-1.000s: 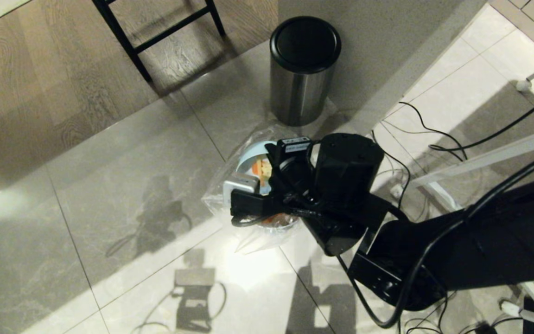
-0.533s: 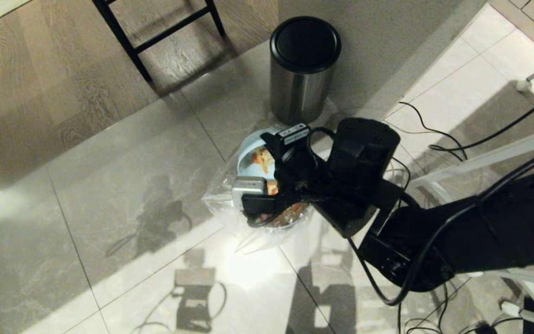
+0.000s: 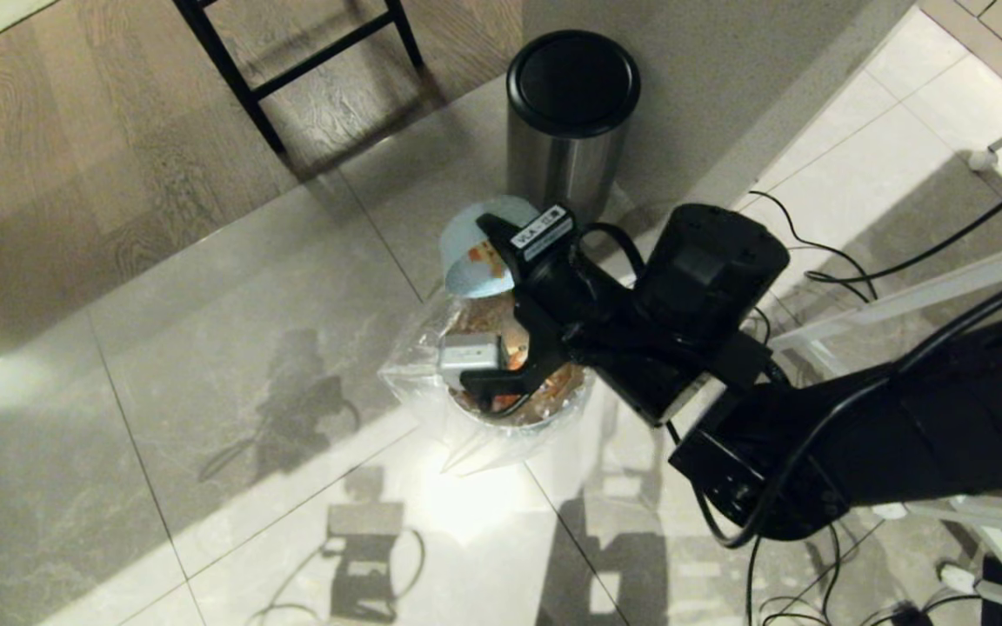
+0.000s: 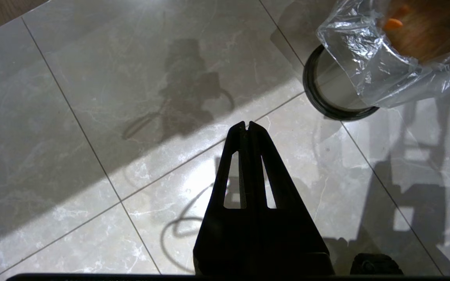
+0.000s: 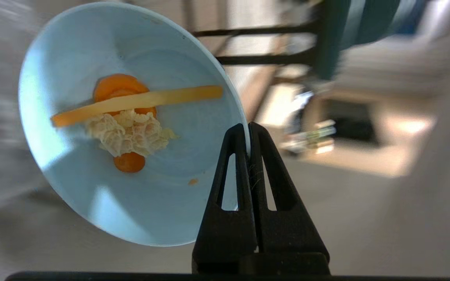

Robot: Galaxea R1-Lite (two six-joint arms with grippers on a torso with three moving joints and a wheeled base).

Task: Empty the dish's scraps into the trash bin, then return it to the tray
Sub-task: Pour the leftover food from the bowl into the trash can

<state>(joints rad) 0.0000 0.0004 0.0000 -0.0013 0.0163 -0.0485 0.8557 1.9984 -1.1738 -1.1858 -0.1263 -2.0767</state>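
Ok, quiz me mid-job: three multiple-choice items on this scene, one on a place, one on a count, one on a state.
1. Where is the pale-blue bowl?
A. on the floor
B. held tilted at the bagged trash bin
C. inside the lidded bin

2. How many steel bins show in the head view?
A. one
B. two
C. three

3. The right gripper is:
A. open
B. shut on nothing
C. shut on the bowl's rim

Answers: 1 B, the bowl tips beside the bag's opening; 2 B, one lidded, one bagged; 3 C, both fingers pinch the rim.
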